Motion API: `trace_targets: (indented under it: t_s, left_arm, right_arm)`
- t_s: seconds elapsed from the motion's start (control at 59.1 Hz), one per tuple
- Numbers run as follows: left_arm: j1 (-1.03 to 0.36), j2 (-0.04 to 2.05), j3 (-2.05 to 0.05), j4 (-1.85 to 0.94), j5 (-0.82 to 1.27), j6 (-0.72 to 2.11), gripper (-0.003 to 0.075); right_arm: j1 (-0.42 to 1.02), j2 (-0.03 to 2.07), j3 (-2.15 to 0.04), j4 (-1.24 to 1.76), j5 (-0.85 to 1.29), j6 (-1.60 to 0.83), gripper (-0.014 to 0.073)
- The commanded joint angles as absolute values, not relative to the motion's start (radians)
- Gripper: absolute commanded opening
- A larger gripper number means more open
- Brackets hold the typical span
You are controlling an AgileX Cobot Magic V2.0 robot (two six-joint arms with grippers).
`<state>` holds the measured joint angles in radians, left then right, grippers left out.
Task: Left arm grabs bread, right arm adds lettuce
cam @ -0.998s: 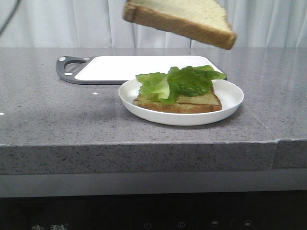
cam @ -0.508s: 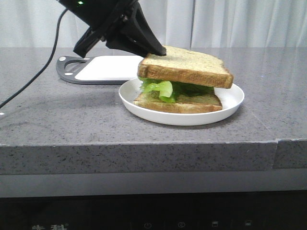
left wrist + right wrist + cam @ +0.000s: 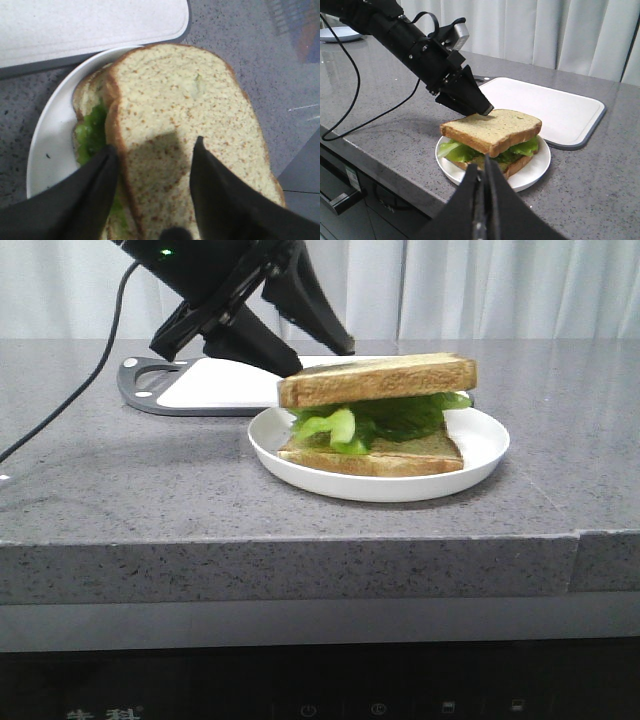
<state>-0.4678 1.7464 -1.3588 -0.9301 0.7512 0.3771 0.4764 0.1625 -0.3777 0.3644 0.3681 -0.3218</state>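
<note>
Left end effector [image 3: 318,350] has its wedge fingers parted, straddling the rear edge of the bread [image 3: 378,379] without clamping it, apparently so the slice can settle flat on the lettuce [image 3: 372,416] in the plate [image 3: 480,455] on the counter [image 3: 120,490].

Kitchen-style setting — grey speckled stone counter [image 3: 150,480], white cutting board [image 3: 240,380], white plate [image 3: 480,455], pale curtains [image 3: 480,290] behind

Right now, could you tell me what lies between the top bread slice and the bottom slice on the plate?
The lettuce lies between the top bread and the bottom slice, as the front view shows.
</note>
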Motion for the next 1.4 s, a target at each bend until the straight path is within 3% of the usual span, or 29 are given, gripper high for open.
trace_targets:
  t_s: [0.0, 0.152, 0.22, 0.338, 0.626, 1.015, 1.387]
  left_arm:
    - [-0.459, 1.663, -1.391, -0.970, 0.740, 0.395, 0.0441]
    - [-0.417, 1.591, -1.391, -0.946, 0.742, 0.397, 0.0404]
    - [-0.400, 1.560, -1.391, -0.930, 0.746, 0.397, 0.0283]
    - [-0.384, 1.511, -1.391, -0.892, 0.743, 0.399, -0.0025]
    - [-0.431, 1.312, -1.292, -0.639, 0.547, 0.399, -0.0021]
    - [-0.523, 0.815, -0.790, -0.516, 0.212, 0.399, -0.0021]
    - [-0.523, 0.400, -0.485, -0.468, 0.199, 0.399, -0.0020]
  right_arm:
    - [0.476, 0.173, -0.403, 0.375, 0.293, -0.328, -0.0060]
    - [0.476, 0.173, -0.403, 0.383, 0.293, -0.328, -0.0060]
    - [0.476, 0.173, -0.403, 0.383, 0.289, -0.328, -0.0060]
    - [0.476, 0.173, -0.403, 0.383, 0.254, -0.328, -0.0060]
    - [0.407, 0.173, -0.403, 0.383, 0.217, -0.328, -0.0060]
    - [0.383, 0.173, -0.403, 0.383, 0.218, -0.328, -0.0061]
    - [0.383, 0.173, -0.403, 0.383, 0.224, -0.328, -0.0061]
